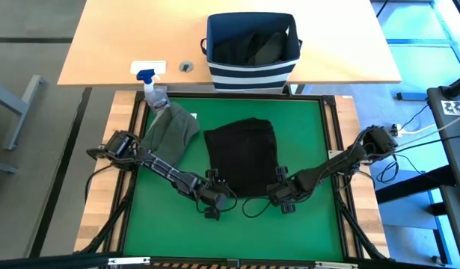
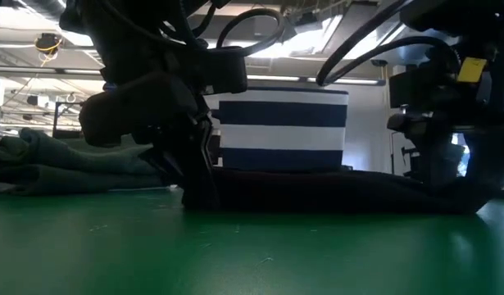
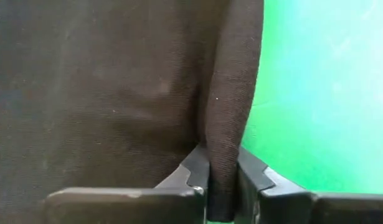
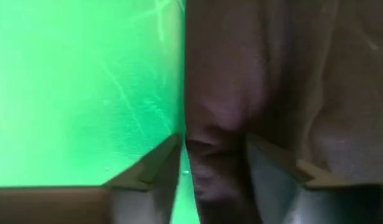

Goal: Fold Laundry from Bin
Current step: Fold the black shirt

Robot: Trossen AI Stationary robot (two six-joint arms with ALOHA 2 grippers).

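A black garment [image 1: 241,153] lies spread flat on the green mat [image 1: 312,134]. My left gripper [image 1: 213,200] is down at its near left corner, shut on the cloth. At the near right corner my right gripper [image 1: 283,198] points down and is open, with the garment's side edge [image 4: 213,165] bunched between its fingers. An olive green garment [image 1: 170,131] lies folded at the mat's far left. The striped navy bin [image 1: 252,45] stands on the wooden table beyond the mat, with dark laundry inside. My left gripper pinches a raised ridge of the black cloth [image 3: 221,158] between its two fingers, at the garment's edge by the bare mat. The fingers come steeply from above. The rest of the garment lies flat on the mat. My right gripper: its fingers [image 4: 266,165] touch the cloth.
A clear spray bottle [image 1: 151,86] with a blue nozzle stands at the mat's far left corner, next to the olive garment. A wooden frame [image 1: 345,149] borders the mat on both sides. Bare green mat lies near the front edge [image 1: 237,239].
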